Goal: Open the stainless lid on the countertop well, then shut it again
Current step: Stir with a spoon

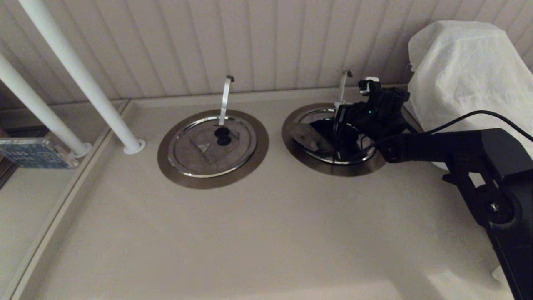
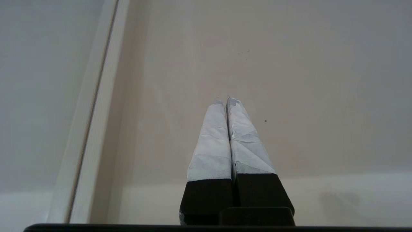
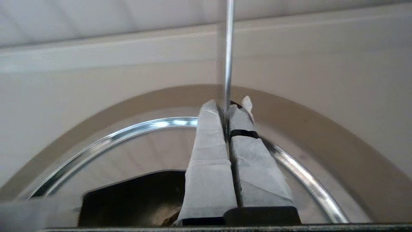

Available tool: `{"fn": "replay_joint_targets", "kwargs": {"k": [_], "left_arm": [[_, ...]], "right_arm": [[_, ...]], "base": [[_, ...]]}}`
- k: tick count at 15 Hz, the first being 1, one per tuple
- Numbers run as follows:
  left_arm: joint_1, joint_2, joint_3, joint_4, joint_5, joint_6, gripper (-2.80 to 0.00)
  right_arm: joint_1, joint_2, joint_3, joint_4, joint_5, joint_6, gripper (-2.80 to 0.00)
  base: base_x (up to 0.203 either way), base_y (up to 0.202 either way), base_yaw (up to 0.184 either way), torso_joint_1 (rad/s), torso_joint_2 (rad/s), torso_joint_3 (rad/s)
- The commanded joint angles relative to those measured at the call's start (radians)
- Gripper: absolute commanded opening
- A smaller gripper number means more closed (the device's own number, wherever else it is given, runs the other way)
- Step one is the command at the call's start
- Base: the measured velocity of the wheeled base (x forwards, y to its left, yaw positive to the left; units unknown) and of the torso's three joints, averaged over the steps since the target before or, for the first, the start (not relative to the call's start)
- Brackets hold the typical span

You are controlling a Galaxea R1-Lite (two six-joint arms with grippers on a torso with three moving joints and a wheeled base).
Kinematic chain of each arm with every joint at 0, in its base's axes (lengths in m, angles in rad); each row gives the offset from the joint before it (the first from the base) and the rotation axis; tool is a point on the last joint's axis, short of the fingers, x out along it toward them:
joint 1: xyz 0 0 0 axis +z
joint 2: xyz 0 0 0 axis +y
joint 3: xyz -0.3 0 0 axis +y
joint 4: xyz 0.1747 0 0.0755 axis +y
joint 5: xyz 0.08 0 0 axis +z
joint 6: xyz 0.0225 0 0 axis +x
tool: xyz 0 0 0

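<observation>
The stainless lid point(image 1: 325, 114) lies on the right-hand countertop well point(image 1: 333, 168). Its wedge section point(image 1: 310, 137) is folded up toward the left, baring the dark hole point(image 3: 135, 196). A flat steel utensil handle point(image 1: 343, 87) stands up at the lid's far edge. My right gripper point(image 1: 340, 113) reaches over the well from the right. In the right wrist view the right gripper point(image 3: 229, 108) is shut, and the thin handle point(image 3: 229, 48) rises from between its tips above the lid's bright rim point(image 3: 128, 132). My left gripper point(image 2: 225, 100) is shut over bare counter, holding nothing.
A second steel lid point(image 1: 208, 156) with a black knob point(image 1: 222, 135) and its own handle point(image 1: 225, 98) sits closed in the left well. Two white posts point(image 1: 79, 75) slant at the left. A white cloth-covered object point(image 1: 466, 66) stands at the right, by the panelled wall.
</observation>
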Motion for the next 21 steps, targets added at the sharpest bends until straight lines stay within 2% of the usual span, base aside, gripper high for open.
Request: {"fn": "replay_joint_targets", "kwargs": {"k": [1, 8, 14, 16, 21], "left_arm": [[0.0, -0.001, 0.0, 0.001, 0.001, 0.0, -2.8], [0.0, -0.002, 0.0, 0.002, 0.001, 0.0, -2.8], [0.0, 0.0, 0.0, 0.002, 0.001, 0.0, -2.8], [0.0, 0.0, 0.0, 0.002, 0.001, 0.0, -2.8], [0.0, 0.0, 0.0, 0.002, 0.001, 0.0, -2.8]], "right_arm": [[0.004, -0.017, 0.002, -0.004, -0.006, 0.001, -2.8], [0.033, -0.088, 0.046, 0.007, -0.053, 0.008, -2.8], [0.057, -0.233, 0.191, 0.025, -0.066, 0.011, -2.8], [0.051, -0.2, 0.177, 0.028, -0.066, 0.008, -2.8], [0.044, -0.087, 0.015, 0.124, -0.098, 0.007, -2.8]], "base": [[0.0, 0.0, 0.0, 0.0, 0.0, 0.0], [0.0, 0.0, 0.0, 0.0, 0.0, 0.0], [0.0, 0.0, 0.0, 0.0, 0.0, 0.0], [0.0, 0.0, 0.0, 0.0, 0.0, 0.0], [0.0, 0.0, 0.0, 0.0, 0.0, 0.0]]}}
